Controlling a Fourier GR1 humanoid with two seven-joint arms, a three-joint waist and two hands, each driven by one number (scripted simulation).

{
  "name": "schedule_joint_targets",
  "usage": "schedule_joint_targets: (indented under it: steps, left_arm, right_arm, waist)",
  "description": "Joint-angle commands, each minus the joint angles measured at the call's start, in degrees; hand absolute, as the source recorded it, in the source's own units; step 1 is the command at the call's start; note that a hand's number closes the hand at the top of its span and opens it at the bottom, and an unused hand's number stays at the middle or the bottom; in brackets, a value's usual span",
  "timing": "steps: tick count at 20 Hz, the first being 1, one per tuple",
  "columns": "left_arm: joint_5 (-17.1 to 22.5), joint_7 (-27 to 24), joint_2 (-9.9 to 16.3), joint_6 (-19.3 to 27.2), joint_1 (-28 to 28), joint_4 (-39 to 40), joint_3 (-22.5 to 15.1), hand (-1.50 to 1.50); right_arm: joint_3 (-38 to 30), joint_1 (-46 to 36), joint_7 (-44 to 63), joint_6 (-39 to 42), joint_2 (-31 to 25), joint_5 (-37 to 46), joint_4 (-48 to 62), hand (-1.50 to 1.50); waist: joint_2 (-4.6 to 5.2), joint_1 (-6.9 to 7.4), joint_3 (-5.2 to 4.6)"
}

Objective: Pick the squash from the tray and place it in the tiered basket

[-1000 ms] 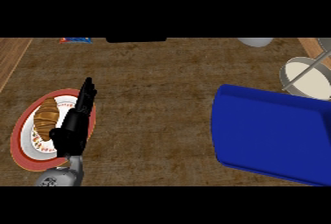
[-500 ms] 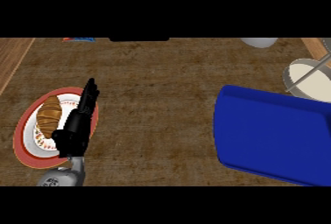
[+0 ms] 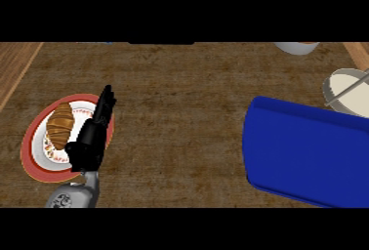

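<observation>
Brown, wood-grained counter (image 3: 187, 97) across the whole view, with a paler strip of planks (image 3: 13, 68) running along the far-left corner.

At near left, a round plate (image 3: 30, 157) with a red rim and a white, patterned middle. On its far-left part, a golden-brown croissant (image 3: 60, 125), lying lengthwise from near to far.

Over the right half of that plate, left hand (image 3: 89, 142), black and seen edge-on. Fingers (image 3: 107, 100) straight and held together, pointing toward the far side, curled round nothing and pinching nothing. Fingertips reach just past the plate's far-right rim. Just right of the croissant; whether touching it or the plate cannot be told. Behind the hand, a grey forearm (image 3: 72, 197) coming in from the near-left edge.

At right, well apart from the plate, a large blue tray (image 3: 310, 151), cut off by the right and near edges of the view. Raised rim along its left and far sides, and a plain blue face in the part that shows.

Squash not to be made out anywhere in the visible part of the tray; where it lies cannot be told.

Just beyond the tray's far-right corner, tiered basket (image 3: 350, 93): a cream, round tier with thin grey wires crossing it, partly cut off by the right edge.

Farther off, at the far edge toward the right, a small white bowl (image 3: 296, 47), only its near part showing.
</observation>
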Motion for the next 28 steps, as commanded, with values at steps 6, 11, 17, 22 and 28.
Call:
schedule_joint_targets:
  steps: [6, 11, 17, 22, 28]
  left_arm:
    - [-0.74, -2.64, -1.72, 0.27, -0.95, 3.16, -0.15, 0.0]
    - [0.57, -0.48, 0.2, -2.14, 0.08, 0.24, 0.92, 0.0]
    - [0.09, 1.22, -0.35, -1.78, -3.05, 0.02, 1.03, 0.0]
    - [-0.37, 1.64, -0.75, -2.1, -2.26, -0.57, -0.04, 0.0]
    - [-0.75, 2.29, 0.08, -1.6, -3.36, -0.56, 1.48, 0.0]
  right_arm:
    - [10.43, -16.2, 5.86, -0.83, 3.29, 1.48, 8.06, 1.5]
    - [13.82, -22.29, 1.47, -5.14, 2.92, 7.24, 17.11, 1.5]
    - [17.62, -26.38, -5.36, -16.22, 5.68, 15.15, 28.69, 1.5]
    - [17.44, -34.2, 3.14, -12.6, 9.99, 15.42, 36.72, 1.5]
    - [14.04, -37.04, -1.78, -3.73, 8.42, 11.51, 44.84, -1.5]
  waist:
    - [0.29, 0.86, 0.06]
    - [0.29, 1.09, 0.09]
    - [0.55, 1.54, 0.15]
    - [0.65, 2.45, 0.12]
    - [0.47, 1.38, 0.16]
